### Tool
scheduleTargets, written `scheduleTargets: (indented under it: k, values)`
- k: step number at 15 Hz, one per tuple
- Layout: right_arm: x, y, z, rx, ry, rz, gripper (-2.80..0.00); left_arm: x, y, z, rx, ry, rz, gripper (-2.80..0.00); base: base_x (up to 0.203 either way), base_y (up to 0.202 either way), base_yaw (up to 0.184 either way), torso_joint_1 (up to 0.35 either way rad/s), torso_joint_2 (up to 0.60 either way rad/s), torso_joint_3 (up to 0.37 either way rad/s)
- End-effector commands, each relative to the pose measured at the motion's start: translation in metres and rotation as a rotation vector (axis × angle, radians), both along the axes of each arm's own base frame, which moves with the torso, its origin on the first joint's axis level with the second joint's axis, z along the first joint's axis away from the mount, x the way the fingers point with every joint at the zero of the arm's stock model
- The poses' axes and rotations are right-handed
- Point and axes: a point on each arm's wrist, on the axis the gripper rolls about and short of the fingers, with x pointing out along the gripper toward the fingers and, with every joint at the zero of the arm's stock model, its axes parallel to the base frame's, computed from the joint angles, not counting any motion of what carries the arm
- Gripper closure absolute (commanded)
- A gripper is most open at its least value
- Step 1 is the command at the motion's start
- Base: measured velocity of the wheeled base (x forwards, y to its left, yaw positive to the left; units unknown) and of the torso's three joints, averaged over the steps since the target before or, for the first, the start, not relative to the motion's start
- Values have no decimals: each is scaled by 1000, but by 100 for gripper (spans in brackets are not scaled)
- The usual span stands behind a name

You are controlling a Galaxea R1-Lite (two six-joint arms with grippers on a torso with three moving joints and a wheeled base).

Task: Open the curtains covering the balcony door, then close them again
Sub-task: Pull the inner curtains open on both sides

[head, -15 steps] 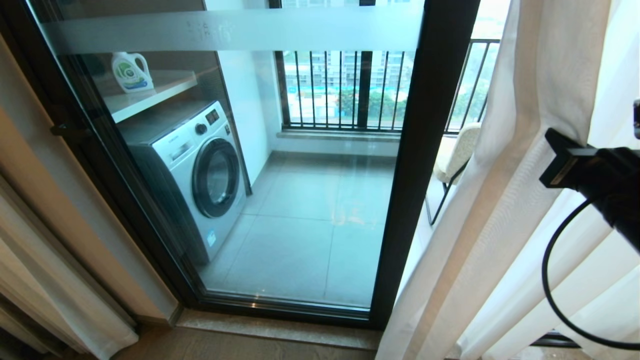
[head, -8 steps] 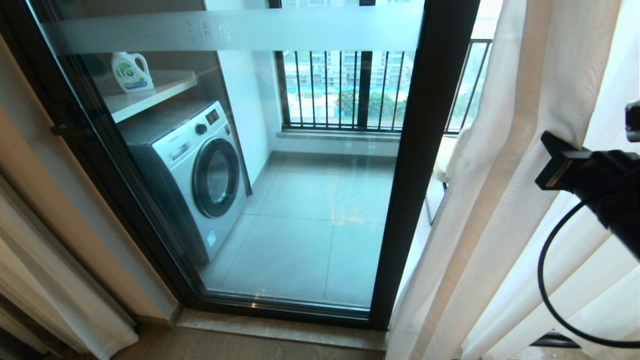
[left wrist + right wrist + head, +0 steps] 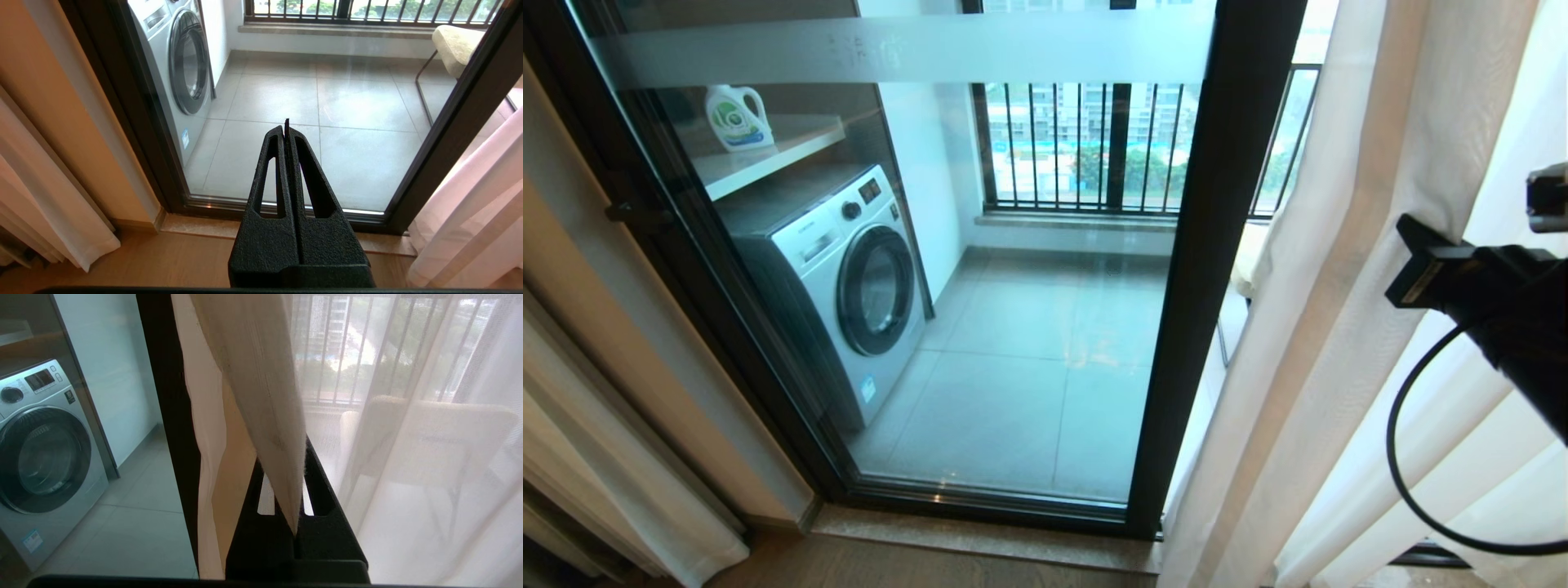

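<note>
The right pincer is clamped on the hemmed edge of the curtains, at the right of the balcony door. Since a second ago the arm has shifted slightly leftward and the curtain's lower edge has drawn right, uncovering more frame. The left pincer is closed, empty, facing the glass.

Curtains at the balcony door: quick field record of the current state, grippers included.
curtains: gathered at the right, pale edge band nipped in the right gripper
balcony door: left glass panel uncovered, black frame post showing
right gripper: shut on curtain edge
left gripper: shut, empty, facing the glass
behind glass: washing machine, detergent bottle, railing
</note>
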Motion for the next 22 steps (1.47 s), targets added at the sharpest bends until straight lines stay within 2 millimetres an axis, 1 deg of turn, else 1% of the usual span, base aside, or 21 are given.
scheduleTargets:
  k: [1,3,5,22]
  values:
    - [1,0,-1,0,-1,-1,0,0,0,0,0,-1,-1,0,0,0,0,0,0,0]
    - [1,0,-1,2,-8,-1,0,0,0,0,-1,-1,-2,0,2,-23,6,-1,3,2]
    - [2,1,-2,2,-10,-1,0,0,0,0,-2,-1,0,0,1,-129,7,0,4,2]
    - [0,0,-1,3,-15,-1,0,0,0,0,-19,-2,0,0,0,-188,2,2,3,2]
